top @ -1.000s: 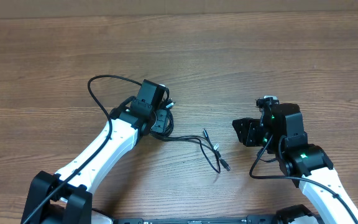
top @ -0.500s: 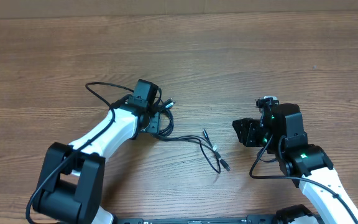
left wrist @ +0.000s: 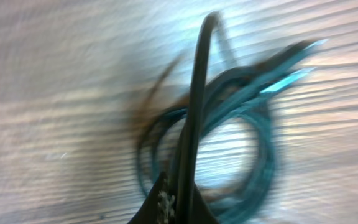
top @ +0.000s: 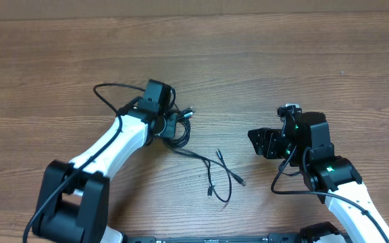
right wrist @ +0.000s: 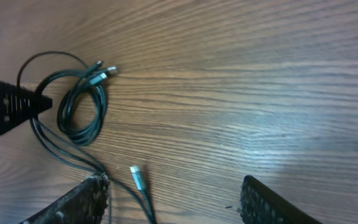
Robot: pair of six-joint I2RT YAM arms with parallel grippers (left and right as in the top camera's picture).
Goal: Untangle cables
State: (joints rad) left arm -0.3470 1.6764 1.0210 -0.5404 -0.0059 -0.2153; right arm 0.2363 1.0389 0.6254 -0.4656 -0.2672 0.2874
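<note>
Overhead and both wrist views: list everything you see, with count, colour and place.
cables: several, exact count unclear; black, some silver-tipped plugs; coil at the left gripper, loose strands trailing toward table centre.
table: one; brown wood; under everything.
left arm, right arm: one each; white and black; reaching in from the near edge.
left gripper: one; black; shut on the coil.
right gripper: one; black; open, right of the loose strands, holding nothing.

The overhead camera looks down at a slant on the table (top: 282, 61). The left wrist camera hangs close over the cables (left wrist: 269, 149), blurred; the right wrist camera sees them farther off, upper left.
</note>
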